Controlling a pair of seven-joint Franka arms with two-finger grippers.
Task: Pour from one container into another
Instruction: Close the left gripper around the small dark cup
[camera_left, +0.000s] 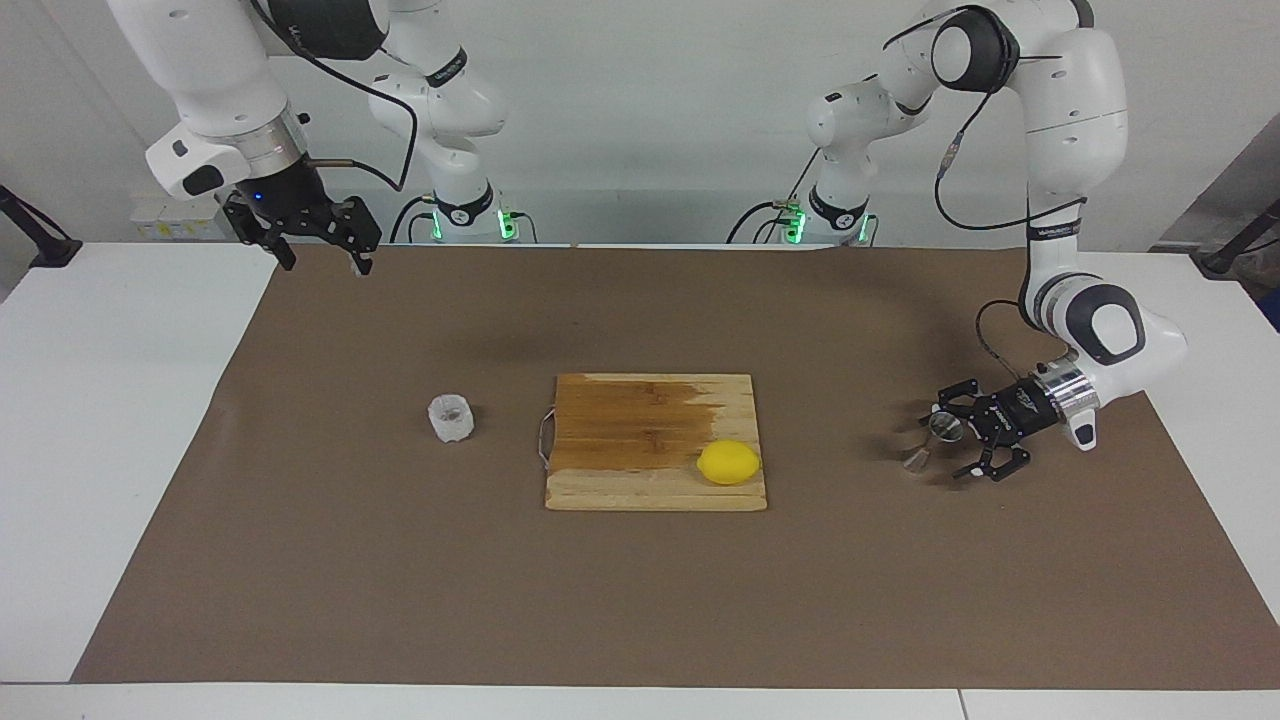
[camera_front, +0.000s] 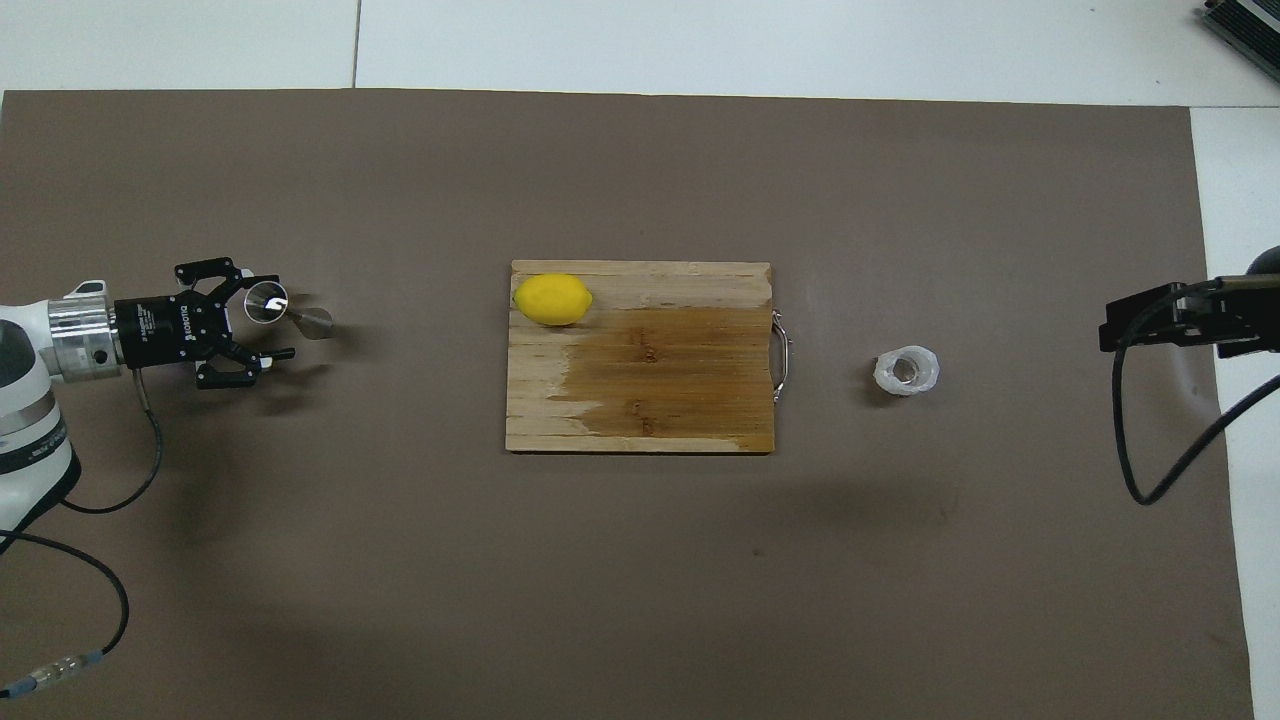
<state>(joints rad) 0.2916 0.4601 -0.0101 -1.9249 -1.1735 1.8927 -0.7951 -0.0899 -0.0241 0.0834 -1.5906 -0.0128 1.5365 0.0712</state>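
The steel jigger (camera_left: 932, 441) (camera_front: 287, 311) stands on the brown mat toward the left arm's end of the table. My left gripper (camera_left: 946, 443) (camera_front: 281, 315) lies low and level at it, open, one finger on each side of the jigger's upper cone and neither pressed on it. The whitish plastic cup (camera_left: 451, 418) (camera_front: 906, 371) stands on the mat toward the right arm's end, beside the board's handle. My right gripper (camera_left: 325, 264) (camera_front: 1160, 322) waits open, raised over the mat's edge at its own end of the table.
A wooden cutting board (camera_left: 640, 420) (camera_front: 680, 390) lies mid-mat between cup and jigger, its metal handle (camera_left: 543, 438) toward the cup. A yellow lemon (camera_left: 729, 462) (camera_front: 552, 299) rests on the board's corner nearest the jigger. White table (camera_left: 120, 400) borders the mat.
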